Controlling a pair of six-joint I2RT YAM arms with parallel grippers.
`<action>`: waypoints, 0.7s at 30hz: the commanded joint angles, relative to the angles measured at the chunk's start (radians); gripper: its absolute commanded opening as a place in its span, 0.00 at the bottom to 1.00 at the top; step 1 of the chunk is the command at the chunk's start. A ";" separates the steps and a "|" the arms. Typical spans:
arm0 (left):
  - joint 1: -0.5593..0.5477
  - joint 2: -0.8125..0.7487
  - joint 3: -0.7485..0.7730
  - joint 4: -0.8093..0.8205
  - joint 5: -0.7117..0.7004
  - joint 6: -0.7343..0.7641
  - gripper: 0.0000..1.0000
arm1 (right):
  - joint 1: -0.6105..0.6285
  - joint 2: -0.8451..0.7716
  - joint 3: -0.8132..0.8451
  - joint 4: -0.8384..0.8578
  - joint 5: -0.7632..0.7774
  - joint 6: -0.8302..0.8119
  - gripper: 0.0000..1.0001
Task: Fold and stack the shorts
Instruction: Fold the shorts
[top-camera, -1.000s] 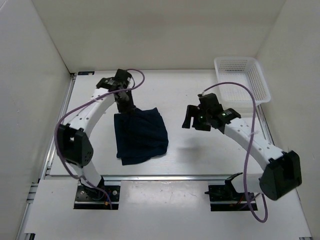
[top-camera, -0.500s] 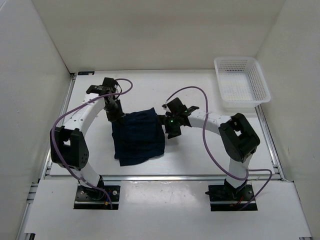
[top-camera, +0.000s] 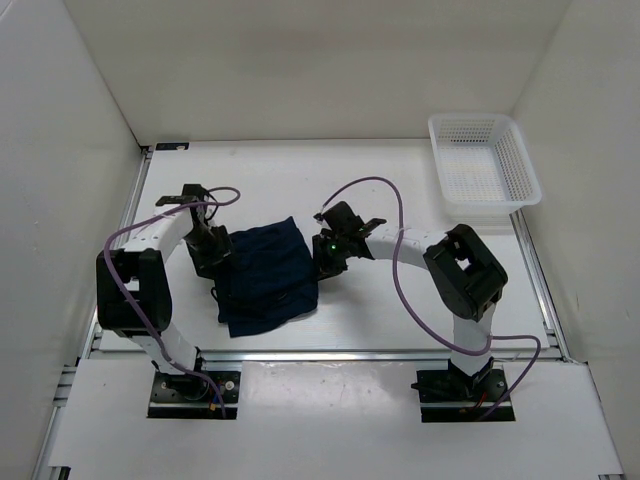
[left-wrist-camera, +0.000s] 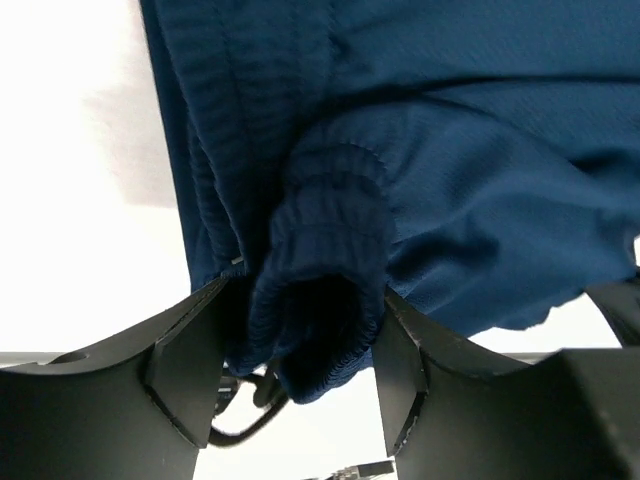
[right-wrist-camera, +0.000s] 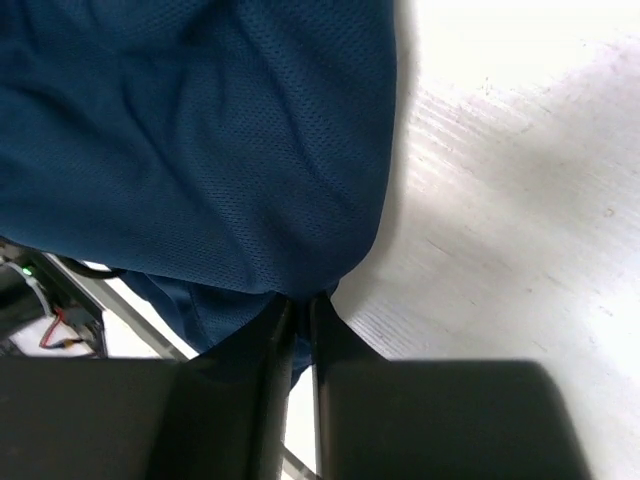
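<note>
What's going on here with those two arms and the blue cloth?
Navy shorts lie on the table, worked on from both sides. The right gripper pinches the edge nearest it; the left gripper stands open around the bunched waistband. The white mesh basket sits apart at the far right.

Arm hardware, both units
Noted on left arm (top-camera: 158, 230) and right arm (top-camera: 405, 241): white link shells, black joint housings, black pincer fingers (left-wrist-camera: 185, 370); purple cable (top-camera: 372, 182) looped along each; green LED (top-camera: 331, 240) on right wrist.

A lab test cell: plain white walls (top-camera: 300, 70) boxing in a bench (top-camera: 380, 310) on aluminium rails (top-camera: 330, 353)
</note>
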 joint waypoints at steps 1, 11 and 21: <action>0.027 0.003 -0.016 0.066 0.033 0.009 0.67 | 0.003 0.011 0.006 0.041 0.002 0.003 0.31; 0.081 0.031 -0.034 0.096 -0.016 -0.011 0.67 | 0.012 0.049 0.015 0.015 0.034 -0.006 0.73; 0.012 0.095 -0.016 0.128 -0.038 -0.011 0.65 | 0.005 -0.017 -0.104 0.101 0.069 0.058 0.00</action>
